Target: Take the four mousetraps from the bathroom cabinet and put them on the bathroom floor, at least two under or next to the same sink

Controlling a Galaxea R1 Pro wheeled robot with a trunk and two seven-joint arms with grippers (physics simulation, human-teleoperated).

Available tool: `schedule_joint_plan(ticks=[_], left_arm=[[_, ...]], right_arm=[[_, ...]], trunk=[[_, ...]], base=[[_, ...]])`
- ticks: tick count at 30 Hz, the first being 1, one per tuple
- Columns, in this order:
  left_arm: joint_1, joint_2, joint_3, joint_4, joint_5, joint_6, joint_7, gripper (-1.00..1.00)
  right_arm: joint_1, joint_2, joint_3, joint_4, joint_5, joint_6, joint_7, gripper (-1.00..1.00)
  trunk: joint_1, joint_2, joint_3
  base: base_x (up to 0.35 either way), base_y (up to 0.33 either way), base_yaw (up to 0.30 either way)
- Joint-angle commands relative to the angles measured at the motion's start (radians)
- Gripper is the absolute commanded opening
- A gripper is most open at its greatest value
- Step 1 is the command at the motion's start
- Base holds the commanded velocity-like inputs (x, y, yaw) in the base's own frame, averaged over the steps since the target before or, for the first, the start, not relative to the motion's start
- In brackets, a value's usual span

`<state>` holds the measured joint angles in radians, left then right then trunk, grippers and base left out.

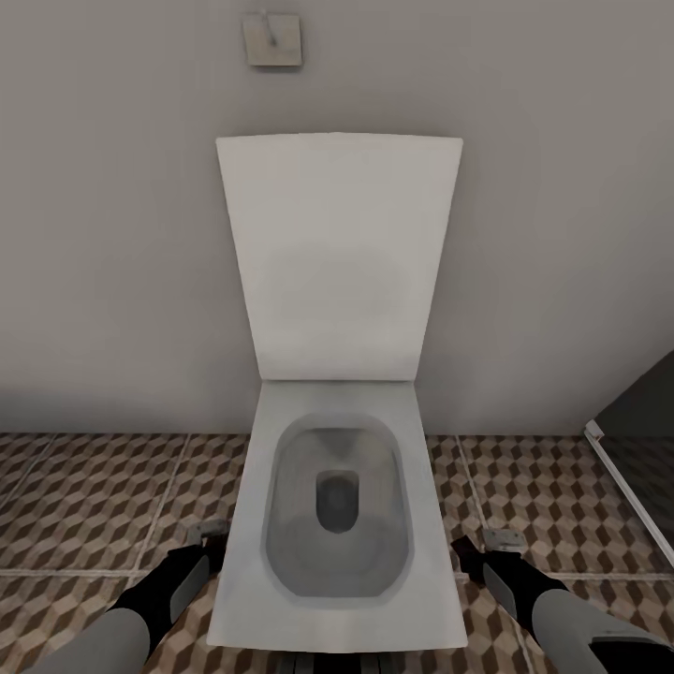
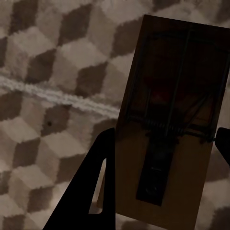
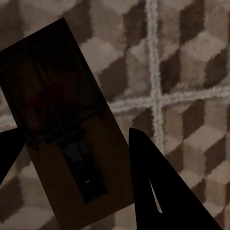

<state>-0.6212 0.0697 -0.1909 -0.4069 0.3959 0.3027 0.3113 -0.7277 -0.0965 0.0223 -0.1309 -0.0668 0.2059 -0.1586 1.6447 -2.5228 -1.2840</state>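
Observation:
Over the cube-patterned bathroom floor (image 2: 43,72), my left gripper (image 2: 163,158) is shut on a mousetrap (image 2: 177,96), a brown board with a wire spring, clamped across its width. My right gripper (image 3: 79,163) holds a second mousetrap (image 3: 52,110) the same way above the bathroom floor (image 3: 191,62). In the head view the left gripper (image 1: 208,538) and the right gripper (image 1: 496,543) hang low on either side of a toilet. The cabinet and the sink are out of view.
A white toilet (image 1: 253,562) with its lid raised stands straight ahead against a grey wall, a flush plate (image 1: 272,39) above it. A dark panel with a white frame (image 1: 646,440) closes off the right. Tiled floor (image 1: 84,496) lies open to both sides.

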Motion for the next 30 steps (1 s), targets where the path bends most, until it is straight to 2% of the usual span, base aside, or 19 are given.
schedule_joint_plan(ticks=[1, 14, 30], left_arm=[[0.0, 0.001, -0.008, -0.002, 0.01, 0.004, 0.008, -1.0], [0.0, 0.0, -0.009, -0.016, 0.009, 0.006, 0.018, -1.0], [0.0, 0.0, -0.009, -0.016, 0.009, 0.013, 0.022, -1.0]], right_arm=[[0.0, 0.0, 0.002, -0.002, -0.008, 0.005, -0.001, -1.0], [0.0, 0.001, 0.002, -0.003, -0.008, 0.004, -0.001, -1.0], [0.0, 0.001, 0.006, -0.003, -0.01, 0.025, 0.005, -1.0]], trunk=[[0.0, 0.0, -0.001], [0.0, 0.0, -0.001], [0.007, -0.004, -0.059]], base=[[0.0, 0.0, 0.0], [0.0, 0.0, 0.0], [0.0, 0.0, 0.0]])
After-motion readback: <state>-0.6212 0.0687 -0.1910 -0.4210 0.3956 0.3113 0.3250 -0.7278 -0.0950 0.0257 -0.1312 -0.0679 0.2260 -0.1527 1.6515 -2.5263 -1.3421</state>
